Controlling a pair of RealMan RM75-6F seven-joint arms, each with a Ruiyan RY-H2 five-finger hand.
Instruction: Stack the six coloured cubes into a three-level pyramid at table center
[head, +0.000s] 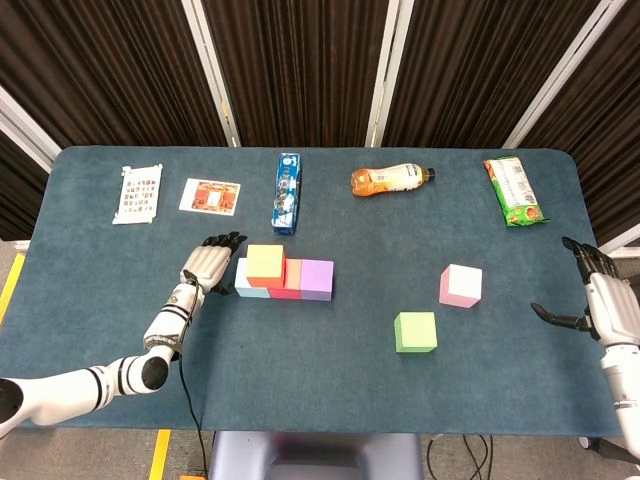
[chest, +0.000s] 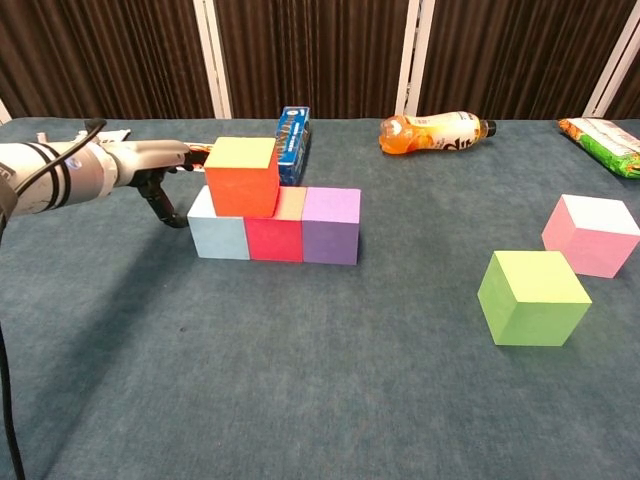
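Left hand (head: 208, 266) sits low at the left end of the cube row, fingers stretched out flat, thumb hanging down, holding nothing; fingertips at or just beside the pale blue foam cube (chest: 219, 228), actual contact can't be told. Next to that cube, touching in 1 row: red cube (chest: 276, 232), then purple cube (chest: 331, 227). Orange cube with yellow top (chest: 241, 176) sits on level 2, over the blue/red seam. Row lies a bit left of middle on the dark blue felt table (head: 330, 380).

Right hand (head: 598, 300) at the table's right edge, fingers spread wide, empty, seen in head view only. Pink cube (head: 460, 285) and green cube (head: 415, 332) lie loose, near each other, well apart from the stack.

Far side: white printed card (head: 138, 193), orange-patterned card (head: 210, 196), blue box (head: 287, 192), orange drink bottle on its side (head: 391, 179), green snack packet (head: 515, 190).
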